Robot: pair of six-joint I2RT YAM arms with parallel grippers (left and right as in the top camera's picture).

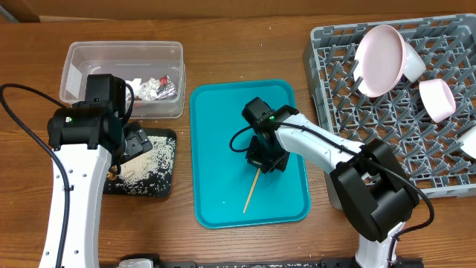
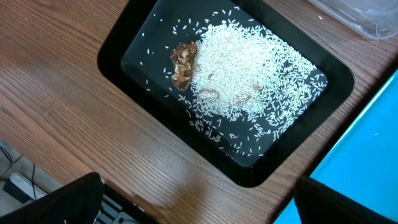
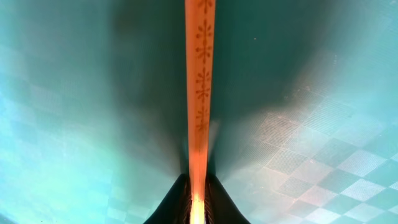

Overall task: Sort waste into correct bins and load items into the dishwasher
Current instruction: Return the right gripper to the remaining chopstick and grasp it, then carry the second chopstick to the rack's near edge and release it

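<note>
Teal tray (image 1: 216,201) bore one chopstick (image 1: 251,192); right gripper (image 3: 198,202) was clamped on its end; left gripper (image 2: 199,199) hung open over black tray (image 2: 111,62). Next, probably: lift, carry to rack (image 1: 349,126).

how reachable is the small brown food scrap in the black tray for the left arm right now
Probably yes. The left end effector is open above the shallow black rectangular tray, and the small brown food scrap lies uncovered at the edge of the pale rice grains.
</note>
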